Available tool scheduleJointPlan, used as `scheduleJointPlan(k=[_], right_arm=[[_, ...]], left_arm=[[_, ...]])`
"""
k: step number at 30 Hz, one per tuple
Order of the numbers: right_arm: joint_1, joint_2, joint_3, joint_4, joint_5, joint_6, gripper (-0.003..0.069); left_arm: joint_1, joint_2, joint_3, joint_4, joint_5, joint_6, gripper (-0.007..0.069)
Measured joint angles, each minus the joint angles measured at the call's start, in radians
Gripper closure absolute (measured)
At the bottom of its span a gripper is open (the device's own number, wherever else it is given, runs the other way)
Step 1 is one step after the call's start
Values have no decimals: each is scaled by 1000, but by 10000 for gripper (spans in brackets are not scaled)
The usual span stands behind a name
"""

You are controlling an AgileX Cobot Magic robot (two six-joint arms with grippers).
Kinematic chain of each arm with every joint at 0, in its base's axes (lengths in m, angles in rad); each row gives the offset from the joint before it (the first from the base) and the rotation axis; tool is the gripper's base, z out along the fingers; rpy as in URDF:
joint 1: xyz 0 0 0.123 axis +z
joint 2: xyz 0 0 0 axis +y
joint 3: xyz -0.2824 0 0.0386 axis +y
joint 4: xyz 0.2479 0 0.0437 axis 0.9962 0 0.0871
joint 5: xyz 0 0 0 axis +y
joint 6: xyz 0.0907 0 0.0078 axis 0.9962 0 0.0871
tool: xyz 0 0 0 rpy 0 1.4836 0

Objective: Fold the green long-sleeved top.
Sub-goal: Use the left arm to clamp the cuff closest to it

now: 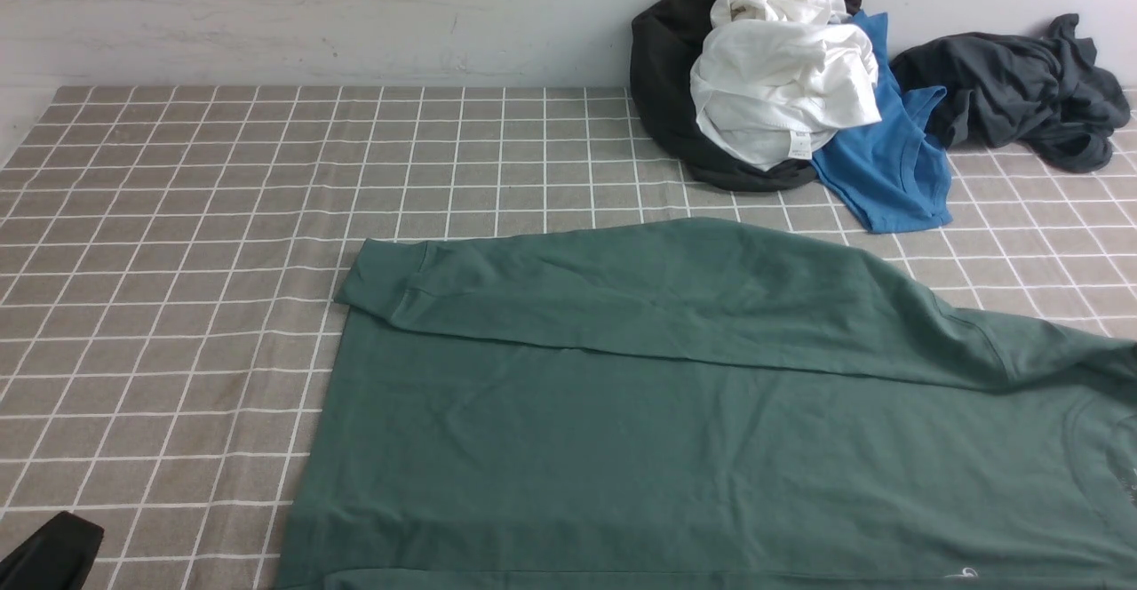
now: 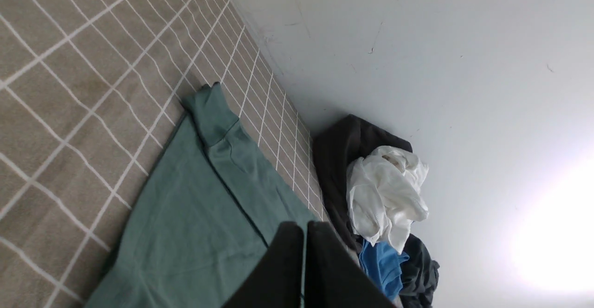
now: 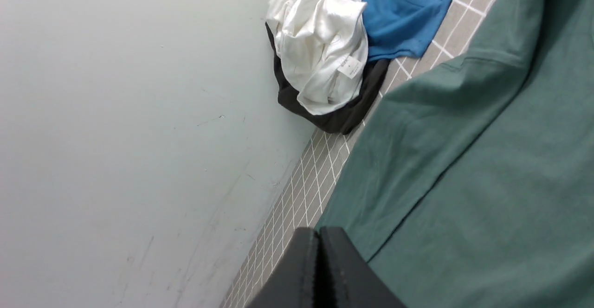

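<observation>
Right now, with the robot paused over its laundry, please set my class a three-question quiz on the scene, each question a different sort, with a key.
1. True or false: both the left gripper and the right gripper are shut.
2. Multiple choice: in the front view, which colour is the garment directly between the white cloth and the dark grey garment? (a) red (b) blue (c) yellow
3. Fill in the blank: the far sleeve of the green long-sleeved top lies folded across its ____.

Key: 1. true; 2. b; 3. body
</observation>
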Motion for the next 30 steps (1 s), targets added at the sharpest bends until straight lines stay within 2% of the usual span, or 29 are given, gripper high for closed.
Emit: scheduleJointPlan(k=[3, 5, 6, 9, 11, 13, 17, 19, 21, 26, 30], right_arm=[[0, 0, -4, 0, 0, -113, 673], [0, 0, -17, -8, 9, -167, 673], [0, 2, -65, -36, 23, -268, 673], [0, 77, -180, -124, 24, -396, 673], [0, 168, -273, -191, 40, -445, 673], [0, 321, -394, -288, 99, -501, 673], [22, 573, -630, -444, 338, -583, 673], [68, 688, -731, -483, 477, -593, 673], [113, 755, -785, -498, 570, -600, 673], [300, 928, -866, -561, 872, -617, 673], [391, 974, -867, -584, 927, -617, 673]], left_arm=[[0, 0, -53, -1, 45, 171, 631], [0, 0, -89, 0, 68, 242, 631], [0, 9, -154, 5, 116, 364, 631], [0, 113, -281, 73, 217, 477, 631], [0, 213, -361, 158, 292, 503, 631], [0, 369, -488, 315, 417, 513, 631], [-18, 603, -685, 588, 610, 514, 627], [-82, 713, -736, 686, 675, 487, 610], [-135, 766, -747, 720, 696, 473, 594], [-385, 998, -748, 780, 740, 465, 475], [-502, 1193, -748, 828, 702, 465, 347]])
